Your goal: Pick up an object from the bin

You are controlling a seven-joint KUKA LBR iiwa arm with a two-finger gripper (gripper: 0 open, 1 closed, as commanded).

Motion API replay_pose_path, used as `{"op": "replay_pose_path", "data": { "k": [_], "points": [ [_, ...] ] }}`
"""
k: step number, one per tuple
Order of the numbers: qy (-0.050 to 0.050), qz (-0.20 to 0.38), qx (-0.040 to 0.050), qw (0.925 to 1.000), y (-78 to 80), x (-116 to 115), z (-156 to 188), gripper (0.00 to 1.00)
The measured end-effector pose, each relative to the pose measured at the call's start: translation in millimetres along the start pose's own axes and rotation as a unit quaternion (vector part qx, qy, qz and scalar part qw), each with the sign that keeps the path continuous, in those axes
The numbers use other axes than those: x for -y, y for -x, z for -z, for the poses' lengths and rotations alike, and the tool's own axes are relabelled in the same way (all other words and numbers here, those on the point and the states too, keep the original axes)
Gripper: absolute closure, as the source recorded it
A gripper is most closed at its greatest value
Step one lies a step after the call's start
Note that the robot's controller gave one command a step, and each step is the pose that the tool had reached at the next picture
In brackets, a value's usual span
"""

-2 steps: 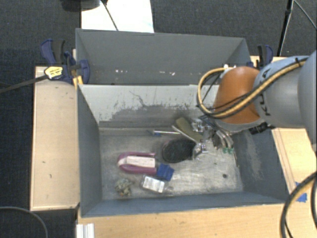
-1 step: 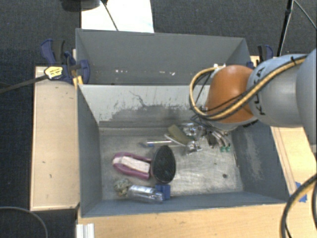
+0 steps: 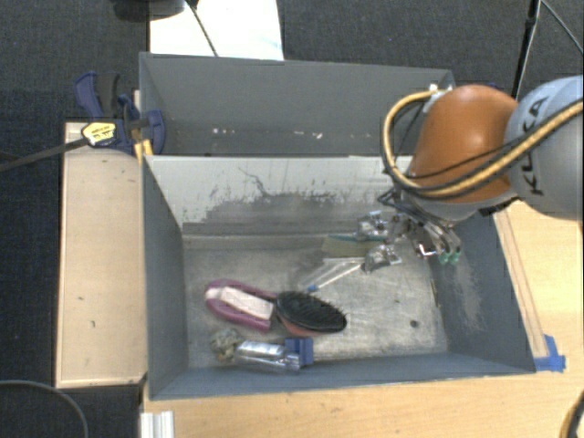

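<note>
At right in bin, claw.

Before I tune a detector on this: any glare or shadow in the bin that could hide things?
Camera view: pale sheen on the back wall of the bin; the clear thing by the gripper glints; darker floor under the arm; the black brush casts little shadow.

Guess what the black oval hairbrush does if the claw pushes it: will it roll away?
Probably not. The black oval hairbrush lies flat on the floor of the grey metal bin, so it should slide, not roll. It looks stiff rather than floppy. The pink plastic piece touches its left side, so that might get shoved along too.
</note>
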State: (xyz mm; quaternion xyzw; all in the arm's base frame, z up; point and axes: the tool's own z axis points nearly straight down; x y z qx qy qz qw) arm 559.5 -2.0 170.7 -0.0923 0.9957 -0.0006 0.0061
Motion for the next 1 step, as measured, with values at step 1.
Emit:
{"op": "replay_pose_path", "data": {
  "k": [1],
  "points": [
    [0.000, 0.053, -0.0008, 0.9986, -4.3, 5.4, 71.6, 1.00]
  ]
}}
